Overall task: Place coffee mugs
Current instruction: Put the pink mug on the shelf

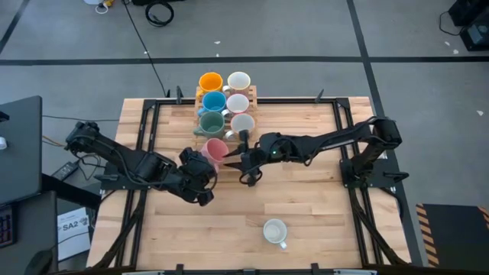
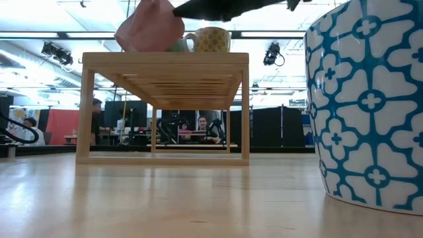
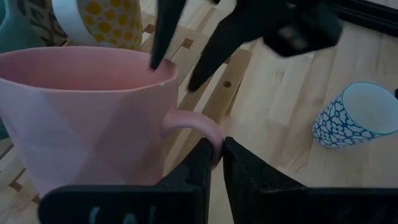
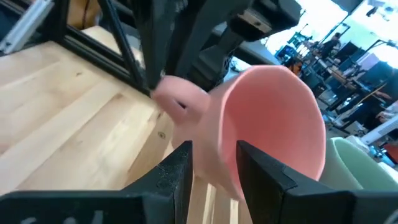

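A pink mug [image 1: 216,149] hangs tilted over the near end of a wooden rack [image 1: 250,95]. My left gripper [image 1: 203,163] is shut on it from the table's left, and my right gripper [image 1: 234,156] is still part open around its rim from the right. Several mugs stand upright in two rows on the rack, among them an orange one [image 1: 210,82], a blue one [image 1: 213,101] and a dark green one [image 1: 211,122]. A white mug with a blue pattern [image 1: 274,231] stands on its base near the table's front edge. In the low view the pink mug [image 2: 151,28] shows at the rack's top. My left gripper pinches the pink mug's handle [image 3: 200,126] between its two fingertips, coming from the table's left and slanting down. The mug sits tilted; I cannot tell whether its base touches the rack. My right gripper straddles the mug's wall at the rim [image 4: 219,134], one finger [image 3: 163,37] inside and one outside. It comes nearly level from the table's right.
The rack [image 2: 165,106] stands on thin legs at the table's far middle, with dark frame rails [image 1: 145,122] running along the table's sides. The patterned mug [image 2: 370,106] stands close to the low camera. Bare wood lies between it and the rack.
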`<action>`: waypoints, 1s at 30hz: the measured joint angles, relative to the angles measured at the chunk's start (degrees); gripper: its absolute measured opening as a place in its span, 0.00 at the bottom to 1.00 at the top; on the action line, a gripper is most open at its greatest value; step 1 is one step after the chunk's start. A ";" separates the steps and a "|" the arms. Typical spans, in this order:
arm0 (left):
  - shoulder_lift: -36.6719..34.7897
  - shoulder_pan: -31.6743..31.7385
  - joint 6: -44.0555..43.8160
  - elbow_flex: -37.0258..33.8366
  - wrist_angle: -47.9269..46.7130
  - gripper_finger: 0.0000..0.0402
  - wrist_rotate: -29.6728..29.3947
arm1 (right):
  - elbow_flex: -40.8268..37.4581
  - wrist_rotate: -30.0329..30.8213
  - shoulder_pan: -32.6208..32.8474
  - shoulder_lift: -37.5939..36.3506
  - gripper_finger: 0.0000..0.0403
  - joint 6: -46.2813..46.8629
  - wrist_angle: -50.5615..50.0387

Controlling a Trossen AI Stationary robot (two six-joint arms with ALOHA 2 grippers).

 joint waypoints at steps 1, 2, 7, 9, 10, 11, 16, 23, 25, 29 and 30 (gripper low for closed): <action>0.00 0.00 0.04 0.00 0.04 0.09 0.04 | 0.00 0.08 -0.06 0.62 0.32 -0.08 1.02; 0.02 -0.01 0.07 0.00 0.09 0.09 0.06 | 0.00 0.20 -0.13 0.93 0.32 -0.08 1.48; 0.00 -0.02 0.04 0.00 0.09 0.09 0.04 | 0.01 0.51 -0.38 1.68 0.32 -0.51 2.49; 0.00 -0.02 0.08 0.00 0.13 0.09 0.06 | 0.00 0.91 -0.42 2.26 0.32 -0.70 2.70; 0.00 -0.02 0.09 0.00 0.11 0.09 0.04 | 0.02 1.00 -0.42 2.45 0.32 -0.71 2.84; 0.00 -0.02 0.11 0.00 0.11 0.09 0.06 | 0.02 1.07 -0.42 2.54 0.32 -0.73 2.78; -0.01 -0.02 0.26 0.00 0.09 0.09 0.02 | 0.09 1.09 -0.38 3.56 0.29 -2.26 2.78; -0.24 -0.02 1.54 0.02 -0.04 0.09 -0.27 | -0.11 0.86 -0.27 3.82 0.17 -3.16 3.83; -0.24 -0.02 1.78 0.02 -0.09 0.09 -0.34 | 0.21 0.72 -0.25 3.88 0.14 -3.18 2.98; -0.26 -0.02 1.79 0.11 -0.07 0.09 -0.40 | 0.57 0.66 -0.25 3.88 0.09 -3.28 2.34; -0.28 -0.02 1.79 0.11 -0.07 0.09 -0.32 | 0.57 0.66 -0.25 3.88 0.09 -3.29 2.38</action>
